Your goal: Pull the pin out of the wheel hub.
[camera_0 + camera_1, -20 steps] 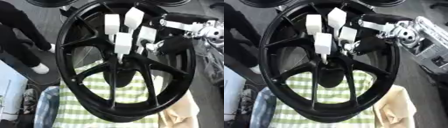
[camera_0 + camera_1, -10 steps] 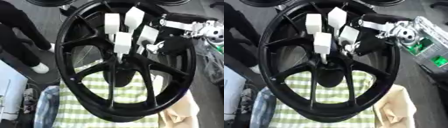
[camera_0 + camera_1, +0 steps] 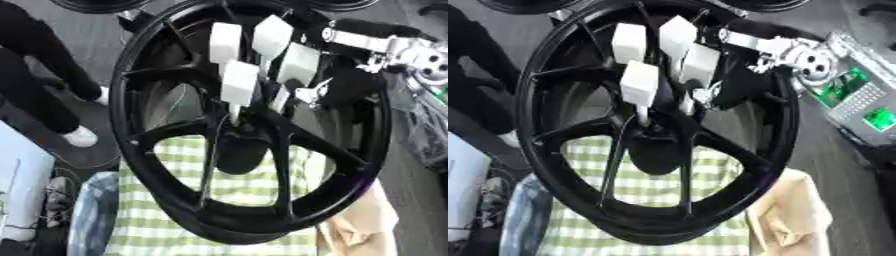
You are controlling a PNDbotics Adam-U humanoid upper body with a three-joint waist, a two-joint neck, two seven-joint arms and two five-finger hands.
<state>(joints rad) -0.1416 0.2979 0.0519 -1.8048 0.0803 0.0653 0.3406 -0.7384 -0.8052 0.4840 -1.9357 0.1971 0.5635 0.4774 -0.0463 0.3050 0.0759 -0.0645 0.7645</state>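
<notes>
A large black spoked wheel (image 3: 140,85) fills both views, its dark hub (image 3: 241,150) just below the centre. My right hand (image 3: 262,60) reaches in from the upper right, its silver wrist beyond the rim. White cube-topped pins (image 3: 239,82) bunch together just above the hub. A thin pale pin (image 3: 234,114) runs from under the lowest cube down to the hub, and my fingers are closing on the rightmost pin. The pin's lower end still meets the hub. My left hand is not visible.
A green-and-white checked cloth (image 3: 157,220) lies under the wheel and a beige cloth (image 3: 367,225) at the lower right. A person's black legs (image 3: 39,80) stand at the left. My right forearm with its green boards (image 3: 859,95) is on the right.
The wheel has turned a little; my right hand stays over the hub and its wrist has drifted slightly to the right.
</notes>
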